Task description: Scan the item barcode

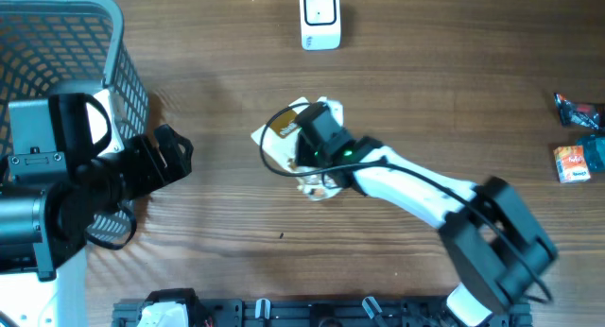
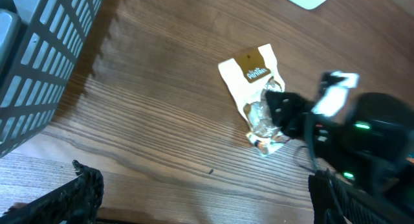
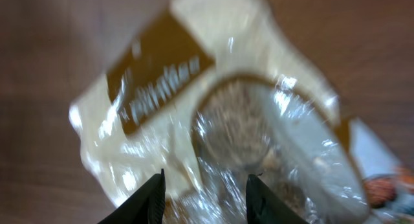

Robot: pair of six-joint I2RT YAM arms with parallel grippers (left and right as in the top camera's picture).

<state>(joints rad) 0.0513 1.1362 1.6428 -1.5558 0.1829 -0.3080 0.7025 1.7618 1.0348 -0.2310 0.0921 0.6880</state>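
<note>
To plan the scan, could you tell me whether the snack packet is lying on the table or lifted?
Lying down: the snack packet rests flat on the table, brown label facing up.

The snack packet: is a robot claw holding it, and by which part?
Cannot be told: the right gripper straddles the clear end of the snack packet, jaws partly apart. The left gripper is open, empty.

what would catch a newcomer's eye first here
The crinkly cream-and-brown snack packet in the middle of the table, with the right gripper directly over it. Next, the white scanner at the far edge and the grey basket at the left.
</note>
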